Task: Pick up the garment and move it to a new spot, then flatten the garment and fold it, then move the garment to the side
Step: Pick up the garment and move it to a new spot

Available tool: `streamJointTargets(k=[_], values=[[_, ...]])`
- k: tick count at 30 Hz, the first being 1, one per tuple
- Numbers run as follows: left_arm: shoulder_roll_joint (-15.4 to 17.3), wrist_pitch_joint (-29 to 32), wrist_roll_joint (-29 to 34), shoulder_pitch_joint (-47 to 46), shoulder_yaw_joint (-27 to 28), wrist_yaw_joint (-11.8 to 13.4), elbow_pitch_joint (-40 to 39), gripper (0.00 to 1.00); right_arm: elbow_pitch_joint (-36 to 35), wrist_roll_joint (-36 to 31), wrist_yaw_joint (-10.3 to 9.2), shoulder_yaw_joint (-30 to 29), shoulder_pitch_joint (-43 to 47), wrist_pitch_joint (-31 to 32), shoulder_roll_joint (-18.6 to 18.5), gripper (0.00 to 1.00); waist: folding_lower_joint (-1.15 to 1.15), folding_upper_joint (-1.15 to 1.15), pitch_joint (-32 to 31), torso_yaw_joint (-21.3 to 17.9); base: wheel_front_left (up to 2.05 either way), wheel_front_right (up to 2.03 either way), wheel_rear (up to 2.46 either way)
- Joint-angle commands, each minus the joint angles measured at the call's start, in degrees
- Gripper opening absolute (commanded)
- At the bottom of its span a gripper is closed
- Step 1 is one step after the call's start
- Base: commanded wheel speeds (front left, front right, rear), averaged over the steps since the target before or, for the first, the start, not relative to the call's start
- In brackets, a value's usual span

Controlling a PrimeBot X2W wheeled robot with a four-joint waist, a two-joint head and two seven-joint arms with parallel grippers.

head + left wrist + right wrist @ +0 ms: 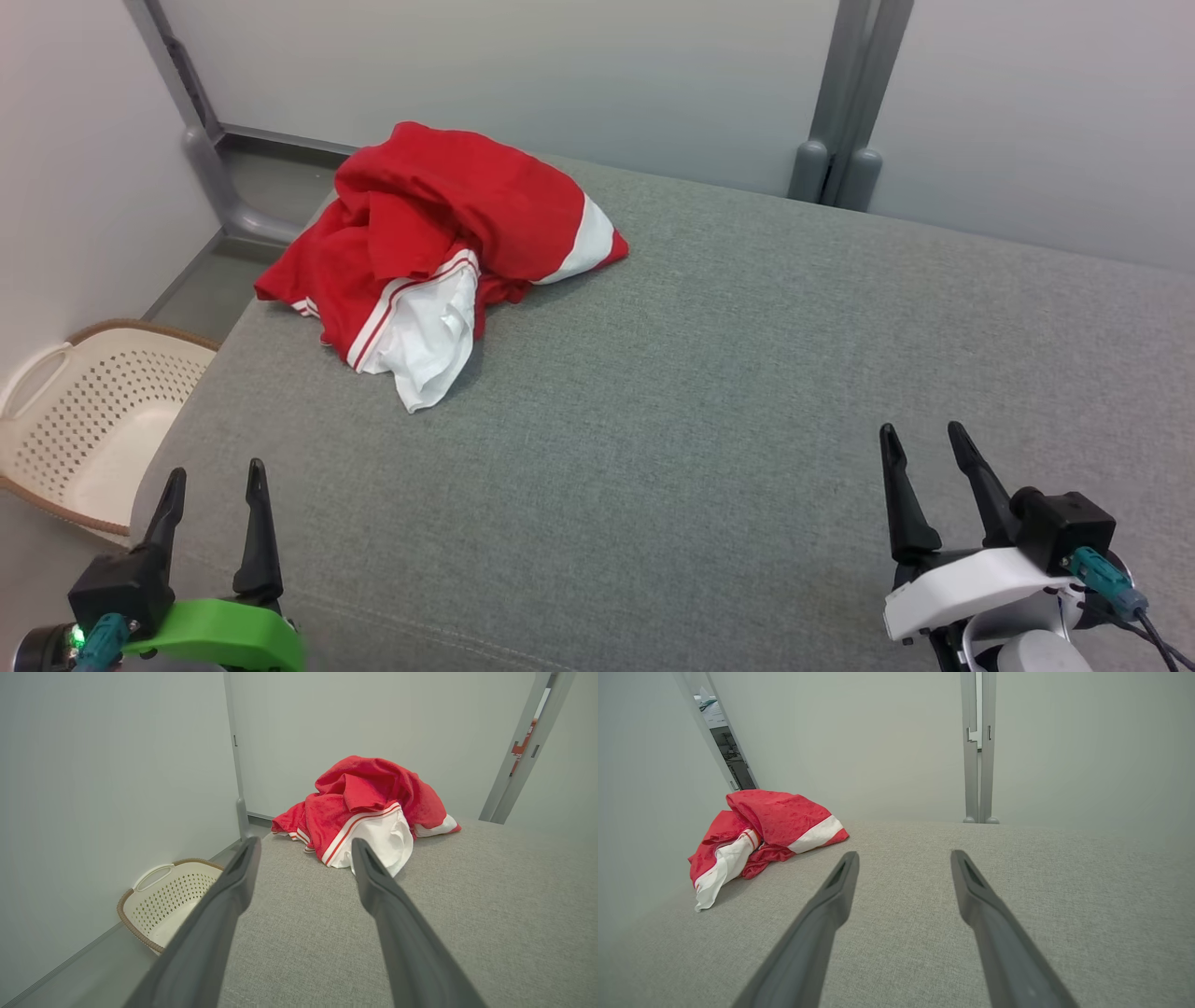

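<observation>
Garment [439, 243] lies bunched at the worktop's [700, 420] far left corner, untouched; my left gripper [217, 469] and right gripper [920, 427] hang wide, empty, poised to reach.

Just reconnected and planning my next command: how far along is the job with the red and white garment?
Nothing looks done: the crumpled red and white garment lies heaped at the far left of the grey fabric tabletop. Nothing is in hand: the left tool and right tool stand open and empty at the near edge, apart from it. Left: picking up, moving, flattening, folding, setting aside.
</observation>
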Motion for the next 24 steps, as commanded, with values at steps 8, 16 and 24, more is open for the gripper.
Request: streamJointTargets(k=[8, 16, 24], values=[[0.8, -0.5, -1.1, 0.4, 0.6, 0.9, 0.0, 1.0, -0.2, -0.5, 0.03, 0.1, -0.2, 0.4, -0.2, 1.0, 0.0, 0.0, 0.5, 2.2, 0.0, 0.0, 0.0], [1.0, -1.0, -1.8, -0.3, 1.2, 1.3, 0.3, 1.0, -0.3, -0.7, 0.03, 0.7, -0.7, 0.8, -0.2, 1.0, 0.0, 0.0, 1.5, 0.6, 0.0, 0.0, 0.0], [3.1, -0.5, -3.0, -8.9, 1.7, -0.2, 0.0, 1.0, -2.4, -2.9, 0.03, -0.9, -2.9, 1.9, -0.5, 1.0, 0.0, 0.0, 6.9, -3.9, 0.0, 0.0, 0.0]])
